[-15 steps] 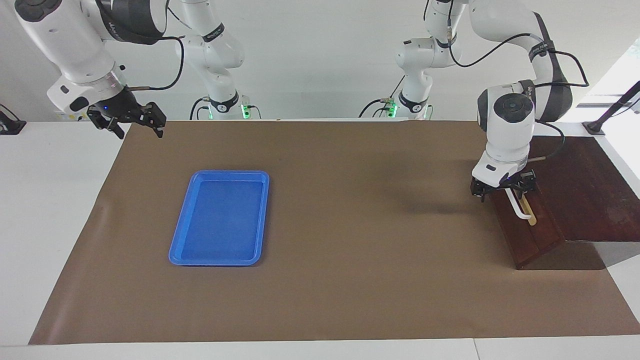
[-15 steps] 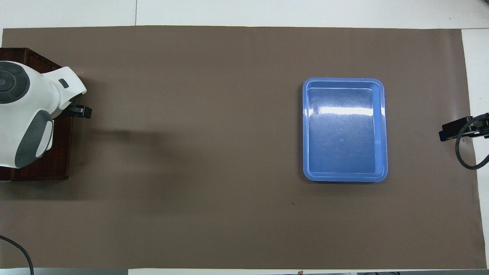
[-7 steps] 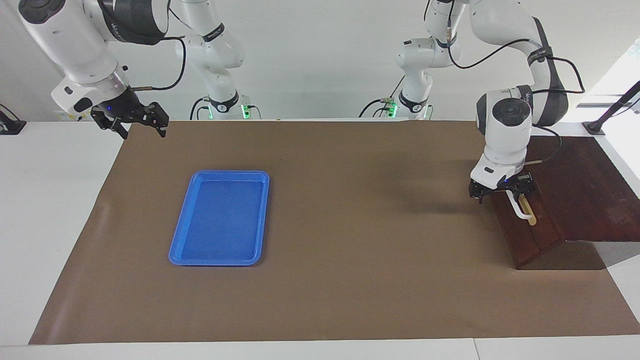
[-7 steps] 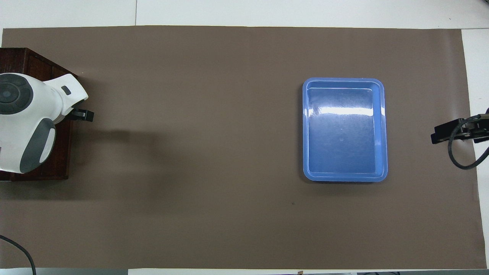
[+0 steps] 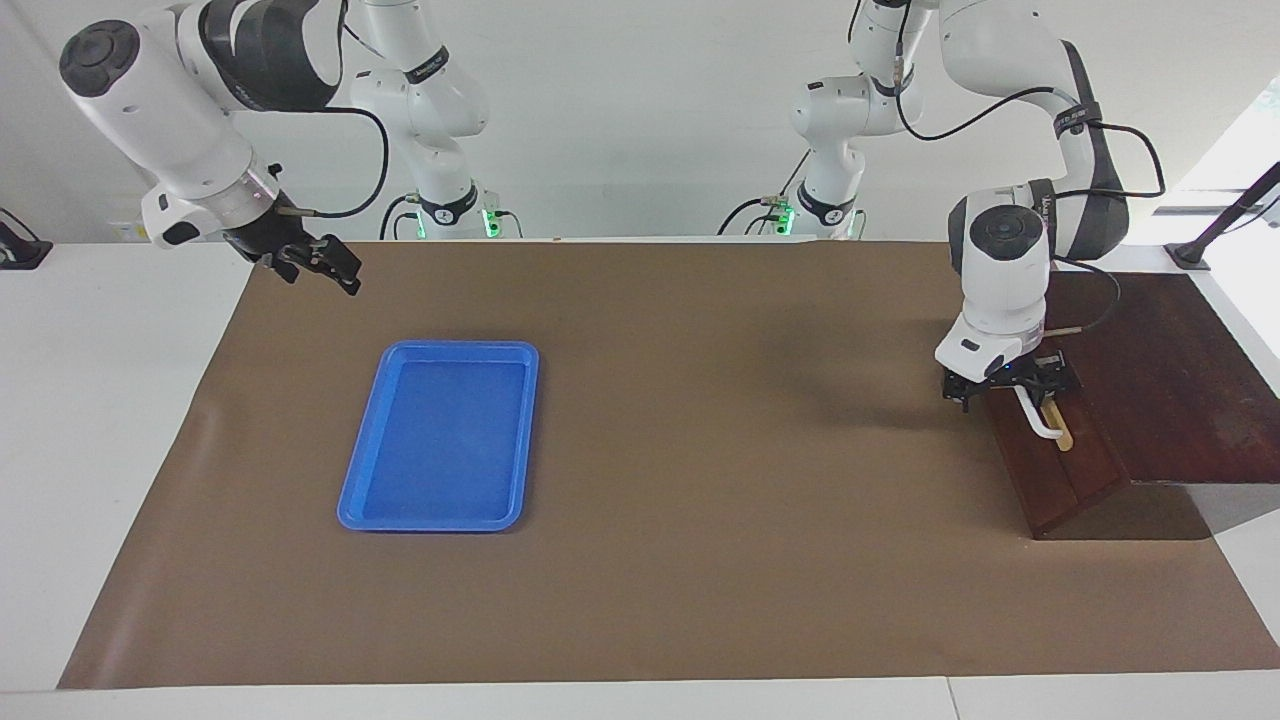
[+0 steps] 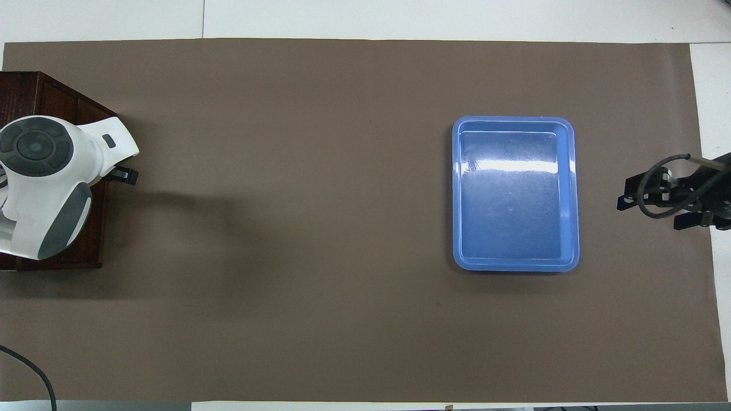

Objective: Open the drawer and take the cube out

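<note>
Brown mat covers most of my white bench [image 5: 100, 420], plain white wall at the robots' end. Using the box [image 5: 1170, 380] as my landmark: it's the dark wooden one at the left arm's end of the bench, and its drawer [image 5: 1060, 455] is shut, dark front facing the tray [image 5: 440, 435]. So the cube isn't visible anywhere from my feeds.

My left gripper [image 5: 1008, 385] is down at the drawer front, right at the end of the white handle [image 5: 1035, 418] nearer the robots. Its fingers are apart, not closed on anything.

Well away from the box, toward the right arm's end, sits the blue tray with nothing in it. My right gripper [image 5: 318, 265] hangs in the air over the mat's corner, past the tray from the box, and it's open too.
</note>
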`<state>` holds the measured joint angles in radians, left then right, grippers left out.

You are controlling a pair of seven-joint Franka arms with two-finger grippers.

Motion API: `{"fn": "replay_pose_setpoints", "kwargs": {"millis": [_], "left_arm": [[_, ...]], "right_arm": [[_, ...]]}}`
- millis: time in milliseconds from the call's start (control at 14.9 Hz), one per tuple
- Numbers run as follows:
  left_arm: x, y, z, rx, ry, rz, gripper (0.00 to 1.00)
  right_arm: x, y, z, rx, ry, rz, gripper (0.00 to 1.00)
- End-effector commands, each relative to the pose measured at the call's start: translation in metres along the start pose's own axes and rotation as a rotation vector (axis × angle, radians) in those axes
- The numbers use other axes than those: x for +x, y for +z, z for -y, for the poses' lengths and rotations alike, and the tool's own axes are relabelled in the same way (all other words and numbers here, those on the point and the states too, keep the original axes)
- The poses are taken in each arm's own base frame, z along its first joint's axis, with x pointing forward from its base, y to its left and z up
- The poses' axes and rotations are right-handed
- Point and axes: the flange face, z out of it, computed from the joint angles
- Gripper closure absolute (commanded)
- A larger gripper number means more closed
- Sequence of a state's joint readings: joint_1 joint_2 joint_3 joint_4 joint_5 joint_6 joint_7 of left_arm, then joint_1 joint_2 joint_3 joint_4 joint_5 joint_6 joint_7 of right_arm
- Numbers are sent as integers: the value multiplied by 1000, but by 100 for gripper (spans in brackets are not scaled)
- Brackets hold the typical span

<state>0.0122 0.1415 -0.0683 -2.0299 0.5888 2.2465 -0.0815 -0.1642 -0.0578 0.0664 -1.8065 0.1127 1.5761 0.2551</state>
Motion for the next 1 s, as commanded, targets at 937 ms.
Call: {"fn": "replay_pose_setpoints", "kwargs": {"millis": [937], "left_arm": [[38,-67,-128,-198,-322,4,0]], "right_arm": [[-5,54,98,221,575,258,0]]}}
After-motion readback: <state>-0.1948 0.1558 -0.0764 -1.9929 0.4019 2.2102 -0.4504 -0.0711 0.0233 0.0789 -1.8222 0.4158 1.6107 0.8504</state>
